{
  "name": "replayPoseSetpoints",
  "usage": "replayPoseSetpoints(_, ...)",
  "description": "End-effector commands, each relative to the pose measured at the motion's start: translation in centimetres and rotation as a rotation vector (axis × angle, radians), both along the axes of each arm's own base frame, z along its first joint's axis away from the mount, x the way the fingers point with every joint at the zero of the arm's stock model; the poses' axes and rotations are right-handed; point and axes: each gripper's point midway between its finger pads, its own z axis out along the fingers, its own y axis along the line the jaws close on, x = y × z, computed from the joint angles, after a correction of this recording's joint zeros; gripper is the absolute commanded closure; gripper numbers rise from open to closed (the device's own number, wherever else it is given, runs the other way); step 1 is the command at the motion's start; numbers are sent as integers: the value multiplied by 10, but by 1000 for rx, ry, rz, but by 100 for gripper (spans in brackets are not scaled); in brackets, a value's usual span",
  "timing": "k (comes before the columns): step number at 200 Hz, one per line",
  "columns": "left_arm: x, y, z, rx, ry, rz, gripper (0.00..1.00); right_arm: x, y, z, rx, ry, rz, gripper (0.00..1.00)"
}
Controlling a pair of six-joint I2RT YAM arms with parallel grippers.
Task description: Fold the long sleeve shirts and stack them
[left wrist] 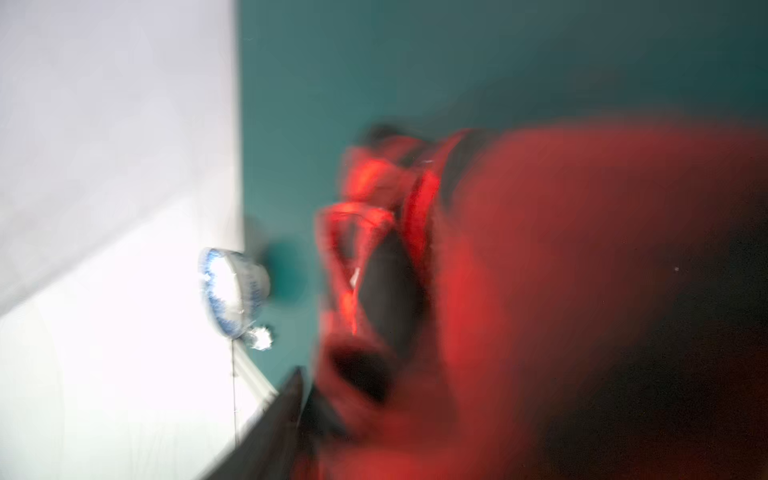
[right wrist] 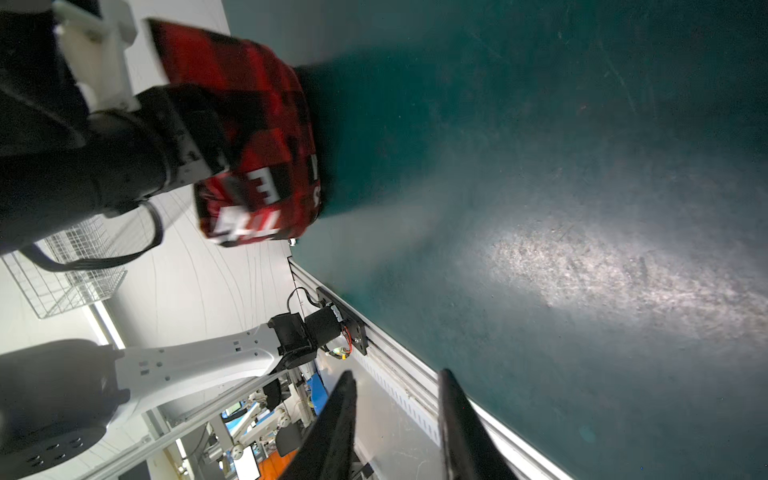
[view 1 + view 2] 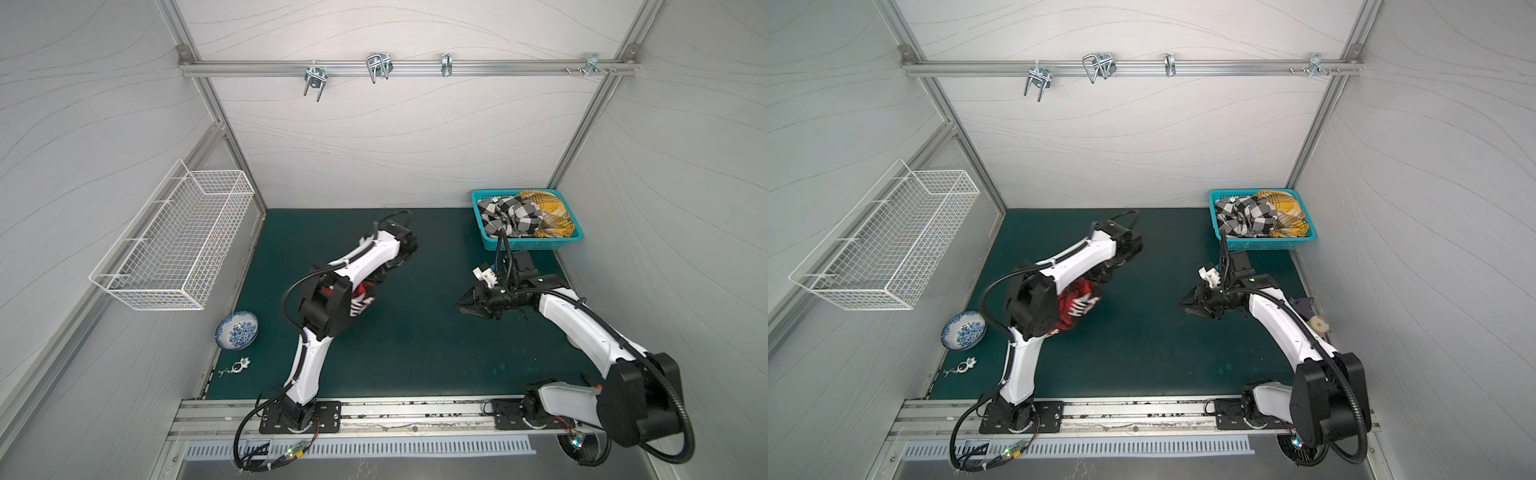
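Observation:
The red-and-black plaid shirt with white lettering is bunched up over the green mat, mostly under my left arm. In the right wrist view this shirt hangs around my left gripper. The left wrist view is blurred: red cloth fills much of its right half and only one finger shows, so the jaw gap is hidden. My right gripper hovers right of centre, open, nothing between its fingers. The black-and-white shirt and the yellow plaid shirt lie crumpled in the teal basket.
A white wire basket hangs on the left wall. A blue-patterned bowl and a small keychain sit at the mat's left edge. A rail with metal hooks runs along the back wall.

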Motion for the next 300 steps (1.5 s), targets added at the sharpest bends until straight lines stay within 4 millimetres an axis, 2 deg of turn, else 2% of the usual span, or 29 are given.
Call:
replayPoseSetpoints(1, -18, -108, 14, -274, -64, -87, 1, -3, 0, 25, 103, -32, -8, 58)
replayPoseSetpoints(10, -32, -145, 22, -387, -43, -105, 1, -2, -3, 34, 112, -43, -29, 57)
replayPoseSetpoints(18, -39, -166, 29, -468, -31, -113, 1, -1, -6, 40, 113, -44, -56, 56)
replayPoseSetpoints(26, -42, -172, 37, -513, -34, -109, 2, -3, -8, 46, 111, -62, -72, 55)
replayPoseSetpoints(37, -38, -163, 52, -544, -63, -110, 3, -7, -10, 51, 86, -84, -82, 52)
replayPoseSetpoints(56, -20, -109, 66, -598, -101, -25, 11, -12, -3, 41, 2, -82, -57, 50)
replayPoseSetpoints(61, -17, -94, 63, -630, -96, 2, 14, -13, 1, 36, -20, -66, -41, 51)
replayPoseSetpoints(82, -14, -25, 30, -780, -55, 148, 33, -12, 27, 23, -87, -17, 41, 51)
replayPoseSetpoints(103, -10, 34, 5, -860, -58, 248, 44, -2, 59, 17, -165, -45, 121, 48)
replayPoseSetpoints(117, -7, 59, -12, -879, -50, 286, 50, 6, 83, 9, -205, -39, 195, 49)
replayPoseSetpoints(132, 0, 69, -33, -915, -29, 320, 58, 18, 105, -3, -242, -35, 243, 52)
replayPoseSetpoints(160, 20, 60, -65, -954, 44, 329, 73, 37, 146, -29, -261, -21, 309, 56)
replayPoseSetpoints(185, 28, 47, -87, -989, 92, 348, 77, 43, 170, -61, -299, 16, 354, 61)
replayPoseSetpoints(208, 15, 31, -102, -1005, 133, 349, 78, 40, 175, -88, -304, 74, 362, 62)
replayPoseSetpoints(228, -9, 8, -110, -1017, 196, 327, 80, 37, 165, -95, -332, 100, 357, 64)
replayPoseSetpoints(236, -21, -4, -108, -1011, 214, 300, 80, 36, 157, -94, -348, 101, 349, 64)
replayPoseSetpoints(252, -44, -22, -101, -1019, 241, 262, 80, 38, 135, -78, -373, 68, 318, 64)
replayPoseSetpoints(266, -52, -31, -86, -1059, 239, 261, 75, 42, 116, -61, -390, 33, 294, 62)
replayPoseSetpoints(282, -39, -25, -59, -1084, 181, 259, 58, 49, 98, -49, -418, -14, 281, 58)
replayPoseSetpoints(300, -7, -12, -29, -1133, 101, 265, 55, 57, 88, -51, -439, -19, 306, 56)
